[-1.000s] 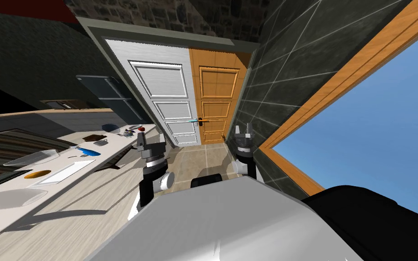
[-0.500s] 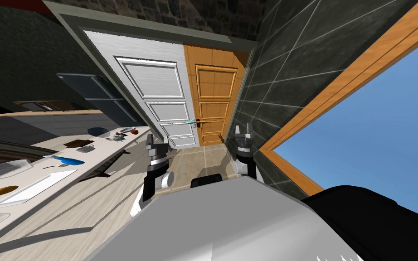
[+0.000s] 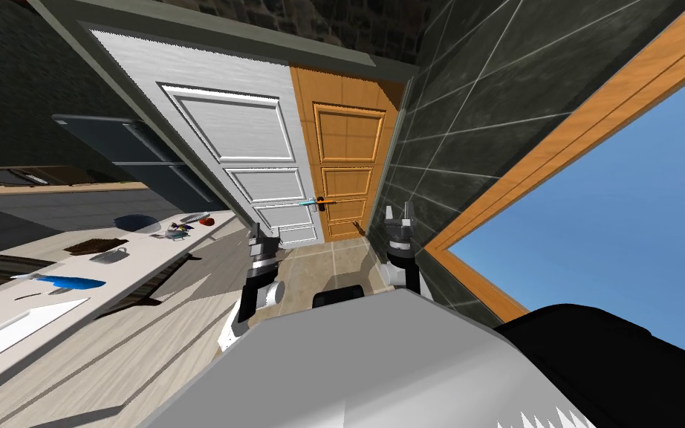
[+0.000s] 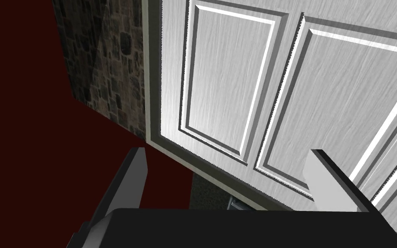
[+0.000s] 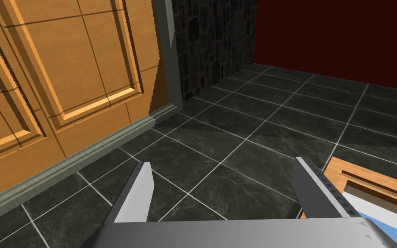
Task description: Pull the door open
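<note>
Dark-tiled kitchen end, counter (image 3: 151, 254) to my left | my base has rolled closer: white door (image 3: 259, 148) and orange door (image 3: 348, 160) loom larger, handle (image 3: 319, 201) at their seam | left gripper (image 3: 265, 236) spread, swung toward white door | right gripper (image 3: 400, 214) spread, idle | handle not yet reached

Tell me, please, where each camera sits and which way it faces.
Head view: on the head, steeply down and forward at the white door, orange door and counter; the left gripper and right gripper show.
Left wrist view: on the left hand, facing the white door's panels between its open fingers.
Right wrist view: on the right hand, facing the orange door and dark tiled wall between its open fingers.
Shared: head and left wrist see the white door; head and right wrist, the orange door.
</note>
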